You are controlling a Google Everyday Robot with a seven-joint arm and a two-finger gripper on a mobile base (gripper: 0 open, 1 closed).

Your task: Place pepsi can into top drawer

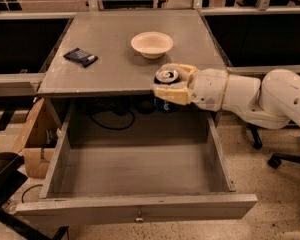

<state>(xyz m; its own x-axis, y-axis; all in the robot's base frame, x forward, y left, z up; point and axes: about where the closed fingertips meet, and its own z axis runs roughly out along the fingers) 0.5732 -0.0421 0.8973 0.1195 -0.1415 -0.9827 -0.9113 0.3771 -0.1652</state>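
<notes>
Soft overhead light; jaws pale above shadowed drawer

looking down from up close out front, over the top drawer toward the tabletop; gripper mid-frame, clasping the pepsi can.

Matt wood, smooth plastic
Cream plastic hand at the matt bench's five o'clock edge grips a shiny-topped metal can.

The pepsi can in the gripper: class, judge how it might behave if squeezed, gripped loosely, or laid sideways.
The pepsi can looks like thin metal, so the gripper, shut on it above the open top drawer, could probably dent it by squeezing harder. Its smooth round side may slip. Laid sideways on the flat drawer floor, it would likely roll.
</notes>
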